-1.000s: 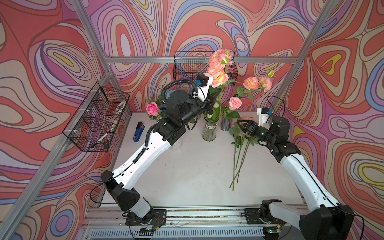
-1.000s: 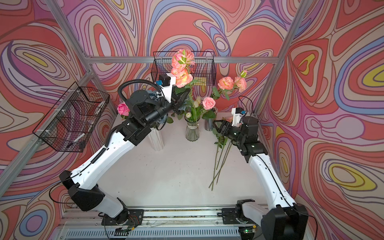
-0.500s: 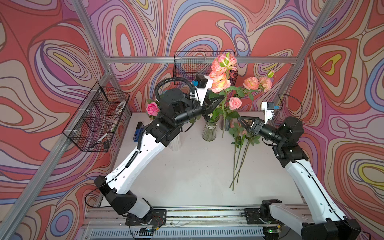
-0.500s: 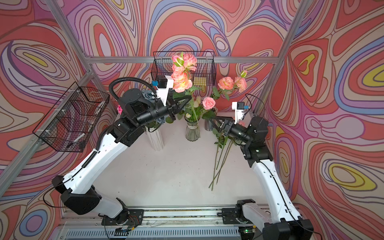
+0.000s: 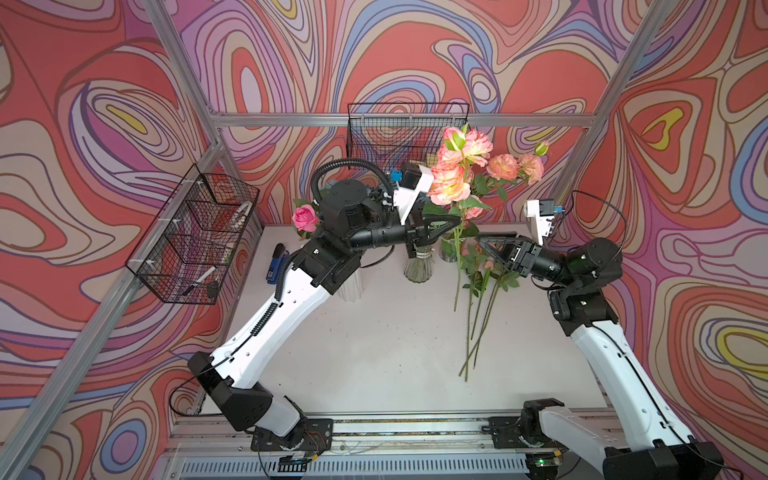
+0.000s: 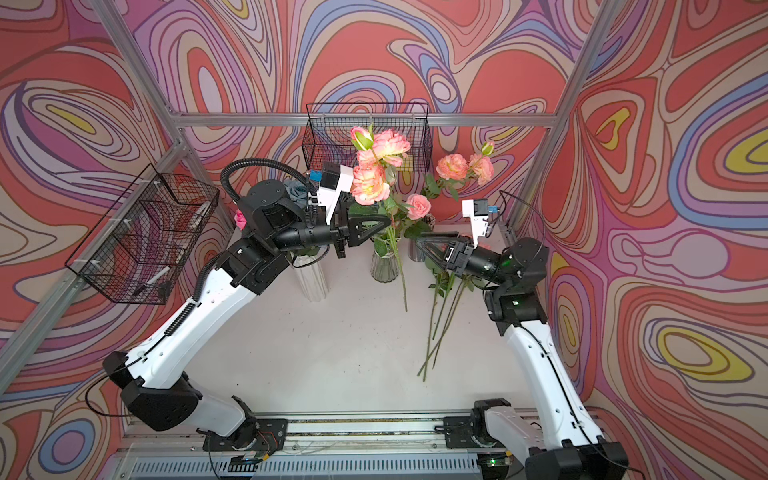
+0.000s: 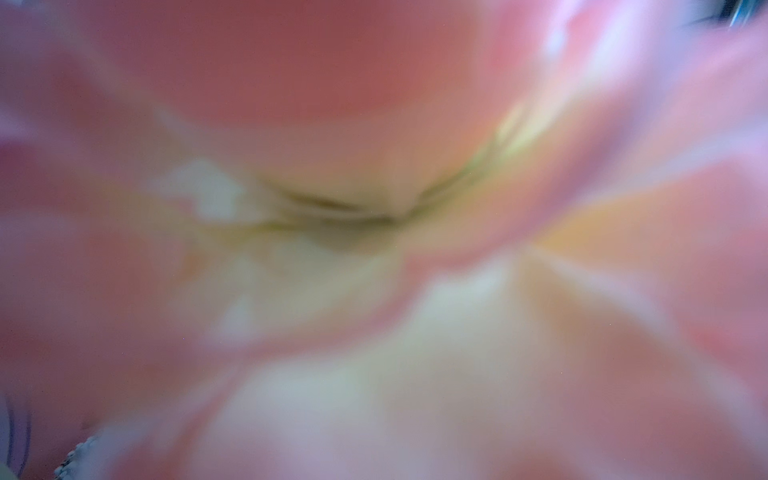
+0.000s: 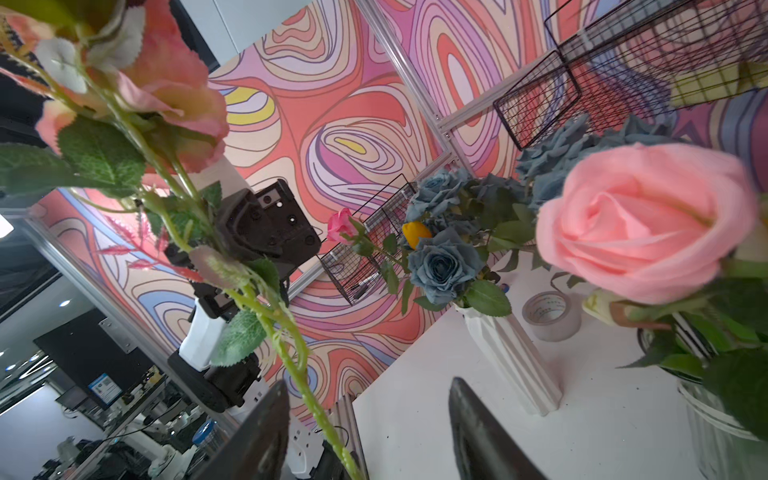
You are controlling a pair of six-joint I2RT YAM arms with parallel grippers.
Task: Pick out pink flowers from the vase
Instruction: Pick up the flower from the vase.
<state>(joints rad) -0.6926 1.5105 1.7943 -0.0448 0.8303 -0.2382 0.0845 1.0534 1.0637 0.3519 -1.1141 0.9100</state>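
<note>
Swirling red, pink and lilac walls box in my white table, with the rail at 6 o'clock. From that rail the left arm reaches up toward 12 and the right arm leans in from 3. A side wire basket hangs at 9 o'clock and a back wire basket at 12. A glass vase stands near 12. A white ribbed vase at about 11 holds dusty-blue roses.

I see the left gripper clenched on a pink flower stem, just at 3 o'clock of the glass vase. The stem's cut end hangs outside the vase. Its ruffled peach-pink heads stand above the gripper and fill the left wrist view as a blur.

The right gripper sits close on that stem's 3 o'clock side, jaws apart. In the right wrist view the stem crosses the gap close to one finger; I cannot tell if they touch.

More pink flowers lie flat toward 3 o'clock, stems pointing to 6. A pale pink rose rises behind the glass vase. A blue stapler lies at 10 and a tape roll sits near the white vase.
</note>
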